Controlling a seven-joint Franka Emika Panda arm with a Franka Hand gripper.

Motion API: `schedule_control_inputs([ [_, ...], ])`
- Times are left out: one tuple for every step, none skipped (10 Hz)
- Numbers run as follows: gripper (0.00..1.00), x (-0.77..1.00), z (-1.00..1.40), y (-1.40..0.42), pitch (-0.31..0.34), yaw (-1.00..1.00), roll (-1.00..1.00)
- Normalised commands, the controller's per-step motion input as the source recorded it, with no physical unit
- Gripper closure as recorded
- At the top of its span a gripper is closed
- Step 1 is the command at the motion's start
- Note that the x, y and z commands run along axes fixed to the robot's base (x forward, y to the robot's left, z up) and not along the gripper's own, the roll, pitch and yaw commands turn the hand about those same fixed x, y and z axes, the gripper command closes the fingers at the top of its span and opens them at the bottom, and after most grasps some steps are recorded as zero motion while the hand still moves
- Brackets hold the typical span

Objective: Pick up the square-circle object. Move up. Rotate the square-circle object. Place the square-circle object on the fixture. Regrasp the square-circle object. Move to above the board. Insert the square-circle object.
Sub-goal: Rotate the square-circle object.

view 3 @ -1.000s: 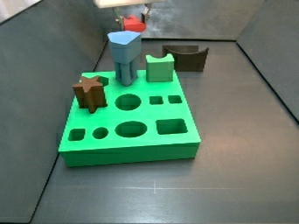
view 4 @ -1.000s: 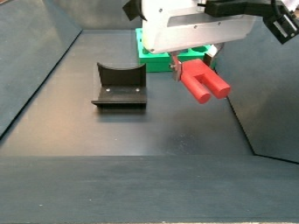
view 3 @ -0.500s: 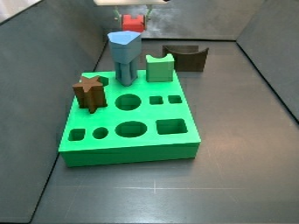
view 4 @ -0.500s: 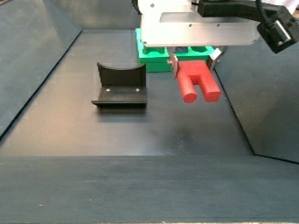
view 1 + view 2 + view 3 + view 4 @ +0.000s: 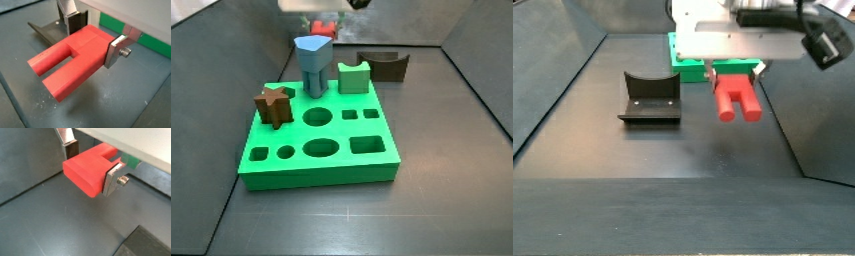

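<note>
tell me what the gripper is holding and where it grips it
The gripper holds the red peg clear of the floor, its fingers clamped on opposite sides of the blocky square body; the forked end sticks out free.

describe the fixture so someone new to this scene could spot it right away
Find the big green board; the fixture sits on the dark floor just off its far edge. It is a small dark brown block with a curved notch on top, unlike the red square-circle object held aloft in the gripper.
</note>
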Motion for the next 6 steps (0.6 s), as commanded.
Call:
schedule_control_inputs([
  [1.0,0.02,-1.0,0.0,-0.031,0.02,-0.03],
  [1.0,0.03,-1.0,0.0,-0.035,0.02,-0.05],
  [1.0,0.04,-0.99,0.01,-0.04,0.01,-0.08],
  [1.0,0.04,-0.87,0.01,-0.042,0.01,-0.09],
  [1.0,0.04,-0.76,0.01,-0.048,0.01,-0.11],
  [1.0,0.04,-0.62,0.01,-0.058,0.01,-0.13],
])
